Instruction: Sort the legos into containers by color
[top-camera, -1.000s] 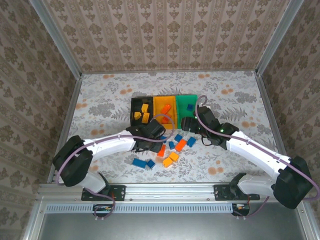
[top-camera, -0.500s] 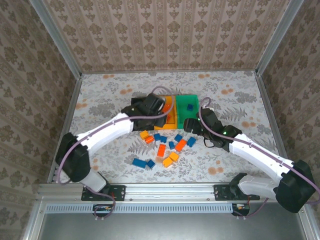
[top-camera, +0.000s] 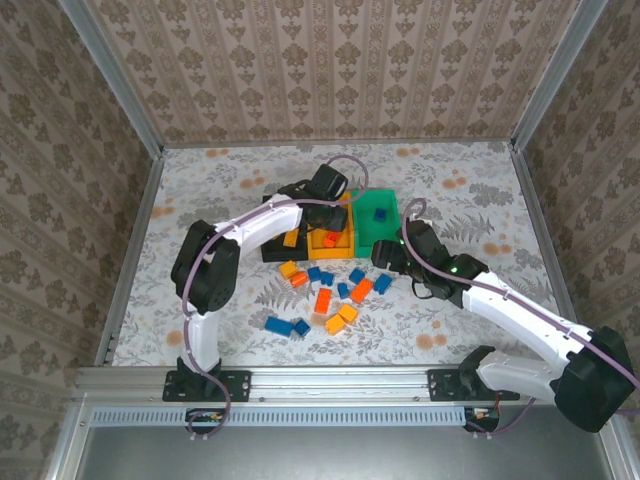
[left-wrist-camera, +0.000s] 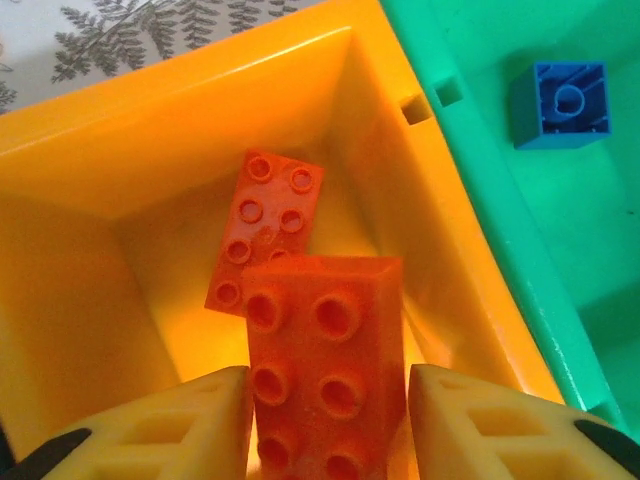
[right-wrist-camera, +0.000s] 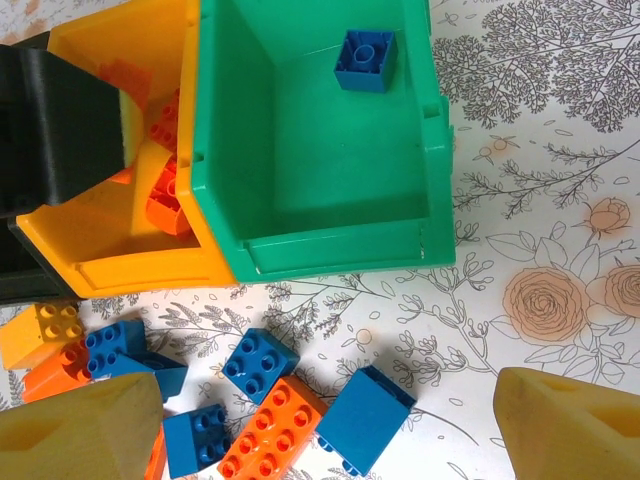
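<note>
One red-orange lego, clamped in the left end effector, runs off-frame.

Top view: bright, even, diffuse light from above. The surface carries only faint short shadows beside the arms.

Left wrist: orange-yellow bin glows warm inside, pale sheen along its rim. Red-orange brick sharp; fingers of left claw soft-edged.

Right wrist: green bin crisp. Soft shadows under loose bricks. Fingers of right claw blurred in lower corners.
</note>
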